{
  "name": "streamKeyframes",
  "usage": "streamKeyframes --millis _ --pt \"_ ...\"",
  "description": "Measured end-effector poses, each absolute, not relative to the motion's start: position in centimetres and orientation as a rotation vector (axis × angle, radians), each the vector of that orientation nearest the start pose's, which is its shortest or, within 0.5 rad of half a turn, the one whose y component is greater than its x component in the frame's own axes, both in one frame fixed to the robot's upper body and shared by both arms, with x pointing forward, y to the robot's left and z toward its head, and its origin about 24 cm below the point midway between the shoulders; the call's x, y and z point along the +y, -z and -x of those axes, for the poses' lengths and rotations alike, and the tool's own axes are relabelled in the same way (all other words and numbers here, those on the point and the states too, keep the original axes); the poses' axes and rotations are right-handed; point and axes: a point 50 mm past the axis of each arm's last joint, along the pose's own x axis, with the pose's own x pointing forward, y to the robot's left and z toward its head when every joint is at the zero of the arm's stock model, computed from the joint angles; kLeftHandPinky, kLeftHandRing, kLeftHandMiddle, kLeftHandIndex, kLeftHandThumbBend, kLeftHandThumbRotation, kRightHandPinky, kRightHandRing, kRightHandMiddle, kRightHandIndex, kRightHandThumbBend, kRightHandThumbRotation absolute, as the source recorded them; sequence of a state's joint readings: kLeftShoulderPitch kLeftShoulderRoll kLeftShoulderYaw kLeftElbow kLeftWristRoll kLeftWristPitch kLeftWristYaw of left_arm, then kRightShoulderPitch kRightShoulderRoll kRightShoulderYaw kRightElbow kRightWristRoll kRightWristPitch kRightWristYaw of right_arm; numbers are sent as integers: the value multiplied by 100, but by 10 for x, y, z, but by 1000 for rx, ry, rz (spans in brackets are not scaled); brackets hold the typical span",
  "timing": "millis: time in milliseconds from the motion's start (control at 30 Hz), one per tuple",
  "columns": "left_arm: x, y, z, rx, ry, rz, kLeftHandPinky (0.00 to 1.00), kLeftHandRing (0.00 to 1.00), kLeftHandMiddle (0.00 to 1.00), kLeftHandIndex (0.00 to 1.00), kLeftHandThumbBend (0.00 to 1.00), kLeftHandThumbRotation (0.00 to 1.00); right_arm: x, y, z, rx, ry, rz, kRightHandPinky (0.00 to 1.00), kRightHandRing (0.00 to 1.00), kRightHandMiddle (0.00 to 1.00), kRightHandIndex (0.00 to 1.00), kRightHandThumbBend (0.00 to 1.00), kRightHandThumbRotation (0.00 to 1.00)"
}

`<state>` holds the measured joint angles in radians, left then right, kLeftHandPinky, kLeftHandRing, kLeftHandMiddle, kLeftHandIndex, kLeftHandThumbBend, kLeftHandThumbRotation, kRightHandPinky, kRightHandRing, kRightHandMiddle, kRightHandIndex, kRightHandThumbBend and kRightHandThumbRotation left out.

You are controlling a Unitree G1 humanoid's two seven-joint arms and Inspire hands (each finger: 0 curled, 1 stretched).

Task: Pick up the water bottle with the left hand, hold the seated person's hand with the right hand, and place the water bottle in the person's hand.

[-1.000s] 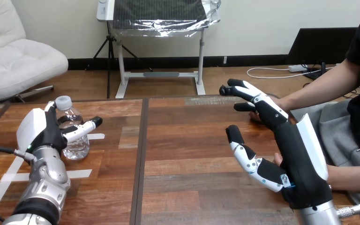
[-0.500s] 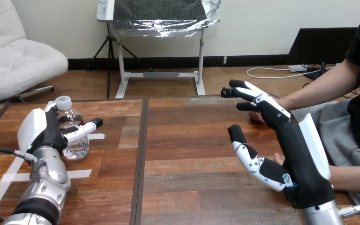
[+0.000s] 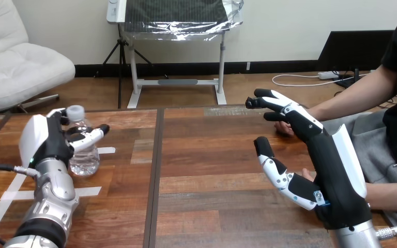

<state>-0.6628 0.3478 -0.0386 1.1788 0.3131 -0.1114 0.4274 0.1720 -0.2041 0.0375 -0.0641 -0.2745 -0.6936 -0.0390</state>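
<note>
A clear water bottle (image 3: 84, 155) with a white cap stands on the wooden table (image 3: 207, 155) at the left. My left hand (image 3: 46, 142) is wrapped round it: the thumb lies across its front and the fingers curl in behind its neck. My right hand (image 3: 331, 170) is raised at the right, open, with straight fingers pointing away and the thumb spread toward the table's middle. The person's hand (image 3: 283, 129) rests on the table's far right edge, just behind my right fingertips. A second hand of the person (image 3: 306, 174) peeks out behind my right palm; I cannot tell whether they touch.
White tape strips (image 3: 15, 194) mark the table at the left, around the bottle. A dark seam (image 3: 155, 170) runs down the table between my two arms. The person's forearm (image 3: 393, 195) lies along the right edge.
My left fingers have curled closer behind the bottle, and the bottle has shifted slightly right. My right hand has drifted a little to the right, still open.
</note>
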Motion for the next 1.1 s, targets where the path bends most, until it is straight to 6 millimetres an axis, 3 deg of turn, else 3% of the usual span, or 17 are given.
streamKeyframes --millis 467,1100 --pt "251 -23 -339 235 -427 -703 41 46 49 52 68 0 -160 -79 -201 -581 -154 431 73 82 85 74 20 0" --pt "251 -23 -340 226 -432 -711 40 45 48 52 67 0 -160 -79 -201 -580 -156 432 73 83 84 73 20 0"
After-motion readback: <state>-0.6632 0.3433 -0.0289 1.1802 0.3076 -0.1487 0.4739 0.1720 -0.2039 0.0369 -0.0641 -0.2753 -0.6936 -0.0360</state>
